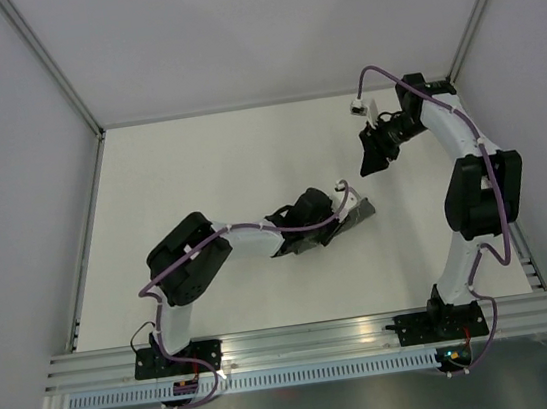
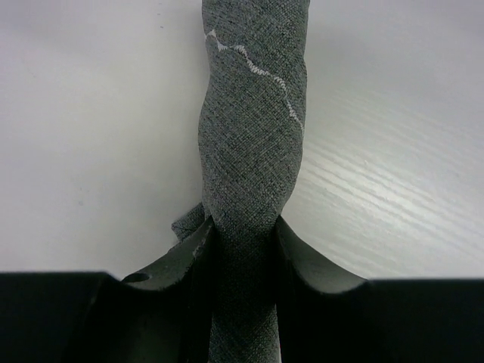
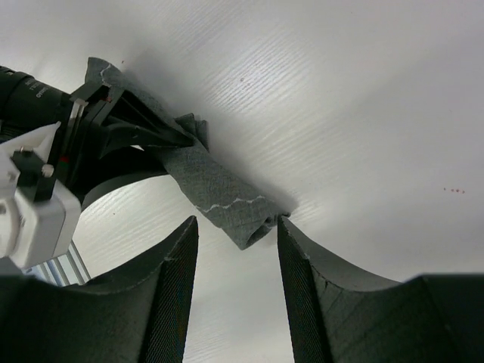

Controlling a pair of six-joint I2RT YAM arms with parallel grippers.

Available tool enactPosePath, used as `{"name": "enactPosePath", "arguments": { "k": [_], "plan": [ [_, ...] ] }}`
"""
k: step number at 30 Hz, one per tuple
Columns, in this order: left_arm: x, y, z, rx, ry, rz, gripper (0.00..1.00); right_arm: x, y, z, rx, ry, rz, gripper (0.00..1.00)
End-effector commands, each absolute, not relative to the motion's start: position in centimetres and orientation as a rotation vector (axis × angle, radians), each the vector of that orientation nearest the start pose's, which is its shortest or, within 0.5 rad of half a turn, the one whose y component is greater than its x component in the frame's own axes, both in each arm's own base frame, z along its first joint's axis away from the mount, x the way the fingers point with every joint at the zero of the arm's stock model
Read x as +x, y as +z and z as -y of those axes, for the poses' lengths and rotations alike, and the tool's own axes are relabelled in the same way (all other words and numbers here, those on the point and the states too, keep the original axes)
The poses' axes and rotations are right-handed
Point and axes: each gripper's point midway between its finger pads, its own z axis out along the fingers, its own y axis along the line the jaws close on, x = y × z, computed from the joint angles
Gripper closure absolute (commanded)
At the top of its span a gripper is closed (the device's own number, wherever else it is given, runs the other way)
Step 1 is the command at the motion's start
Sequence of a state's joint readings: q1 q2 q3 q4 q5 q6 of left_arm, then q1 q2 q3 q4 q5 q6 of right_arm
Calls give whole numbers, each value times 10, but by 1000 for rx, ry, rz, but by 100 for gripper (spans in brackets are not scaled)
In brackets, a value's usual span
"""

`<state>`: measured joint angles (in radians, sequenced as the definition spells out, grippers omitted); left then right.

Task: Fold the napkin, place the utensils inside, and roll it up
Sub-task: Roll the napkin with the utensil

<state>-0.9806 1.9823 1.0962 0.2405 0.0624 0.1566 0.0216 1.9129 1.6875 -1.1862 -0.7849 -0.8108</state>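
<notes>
Left gripper (image 2: pixel 242 227) is clenched around the middle of the rolled-up napkin (image 2: pixel 253 113), pinning it on the white table (image 1: pixel 208 163) about mid-table, while the right gripper (image 3: pixel 237 223) stands part open and empty, just off the roll's free end.

Top view: left jaws and wrist cover most of the napkin (image 1: pixel 358 212); only the end toward the right edge of the surface (image 1: pixel 199 174) shows. Right jaws too small and dark there to read.
Left wrist view: napkin (image 2: pixel 249 151) cut off at the top edge, its near end lost past the jaws.
Right wrist view: napkin (image 3: pixel 219 193) hidden at its middle behind the left jaws.
Contents of the roll hidden in every view.
</notes>
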Motion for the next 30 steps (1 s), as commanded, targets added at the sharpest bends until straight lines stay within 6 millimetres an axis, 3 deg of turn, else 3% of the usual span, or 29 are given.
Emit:
{"name": "enactPosePath", "arguments": {
  "k": [1, 2, 4, 6, 12, 16, 20, 27, 30],
  "plan": [
    [240, -82, 332, 1190, -309, -2441, 69, 372, 168, -106, -1082, 846, -2258, 48],
    [244, -81, 336, 1134, -316, -2471, 69, 374, 169, -94, -1037, 836, -2265, 48],
    [254, -90, 320, 1049, -223, -2549, 69, 372, 172, -90, -1026, 828, -2268, 48],
    [266, -91, 316, 945, -188, -2589, 69, 371, 177, -89, -1024, 815, -2254, 48],
    [275, -100, 299, 707, -84, -2750, 69, 369, 177, -81, -992, 756, -2280, 48],
    [280, -102, 297, 509, -87, -2835, 68, 368, 171, -79, -968, 743, -2309, 48],
    [285, -100, 308, 381, -140, -2878, 68, 368, 164, -78, -923, 740, -2343, 48],
    [281, -109, 312, 212, -138, -2937, 68, 367, 128, -74, -781, 731, -2466, 48],
    [281, -109, 313, 158, -140, -2942, 68, 367, 98, -77, -708, 711, -2556, 51]
  ]
}}
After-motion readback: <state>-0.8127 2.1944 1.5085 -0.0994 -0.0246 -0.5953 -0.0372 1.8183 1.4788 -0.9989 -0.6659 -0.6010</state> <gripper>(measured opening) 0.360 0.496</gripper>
